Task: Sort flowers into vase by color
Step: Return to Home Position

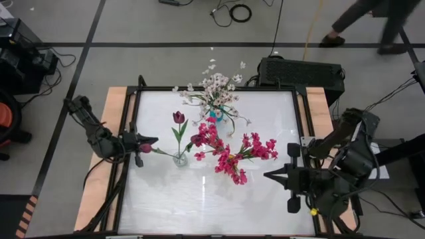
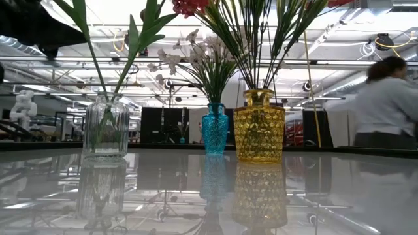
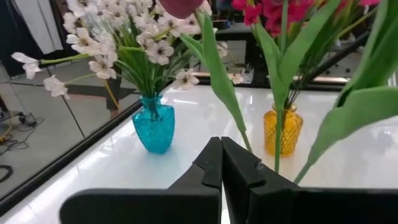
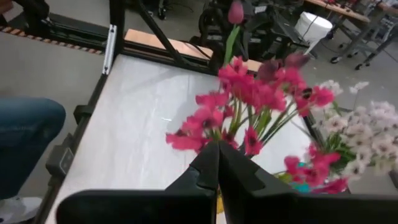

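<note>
The glossy white tabletop [image 2: 196,196] spreads out from the near edge, mirroring what stands on it. The left arm reaches in from the left side. The left pincer [image 1: 154,141] hangs just left of the clear vase [image 2: 104,127], its two fingers pressed together with nothing between them. The right arm waits over the right edge, toward the near side. The right pincer [image 1: 267,175] is likewise closed and empty, pointing left toward the flowers.

The biggest bunch, the magenta blooms [image 1: 232,156], fans out wide from the yellow vase [image 2: 259,127], the rightmost of the three vases. The white blossoms [image 1: 216,86] fill the blue vase [image 2: 215,127], which stands between the other two and farther back. The maroon tulips [image 1: 178,117] rise on long green stems with leaves from the clear vase, the leftmost one.

A person [image 2: 385,98] is in the room beyond the far right of the tabletop.
</note>
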Controlling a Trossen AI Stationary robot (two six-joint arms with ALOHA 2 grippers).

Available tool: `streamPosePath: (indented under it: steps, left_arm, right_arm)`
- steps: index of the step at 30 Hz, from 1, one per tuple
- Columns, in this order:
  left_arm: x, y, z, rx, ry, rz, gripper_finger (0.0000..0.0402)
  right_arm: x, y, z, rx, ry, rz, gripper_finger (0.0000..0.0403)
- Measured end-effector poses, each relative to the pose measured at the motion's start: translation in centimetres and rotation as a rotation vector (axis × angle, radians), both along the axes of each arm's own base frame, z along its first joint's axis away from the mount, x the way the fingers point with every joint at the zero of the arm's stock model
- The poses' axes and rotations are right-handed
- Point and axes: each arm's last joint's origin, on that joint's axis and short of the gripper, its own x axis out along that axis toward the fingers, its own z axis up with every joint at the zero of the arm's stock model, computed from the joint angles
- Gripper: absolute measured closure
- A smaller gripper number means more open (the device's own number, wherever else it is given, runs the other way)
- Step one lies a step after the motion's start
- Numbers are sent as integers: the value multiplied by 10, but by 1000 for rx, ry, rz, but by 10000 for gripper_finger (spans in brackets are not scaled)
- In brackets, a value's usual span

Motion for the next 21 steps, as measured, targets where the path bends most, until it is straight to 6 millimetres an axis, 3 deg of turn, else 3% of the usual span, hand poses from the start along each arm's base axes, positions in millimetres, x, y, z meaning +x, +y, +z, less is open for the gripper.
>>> streamPosePath:
  steps: [5, 14, 21]
  left_arm:
    - [3, 2, -2, -5, 0, -6, 400]
    - [13, -2, -38, 19, -93, -54, 400]
    - [16, 1, -39, 19, -94, -69, 400]
  right_arm:
    - [-5, -5, -34, 47, -60, 45, 403]
    - [-17, -12, -110, 149, -116, 188, 403]
    - [-35, -28, -164, 269, -139, 261, 403]
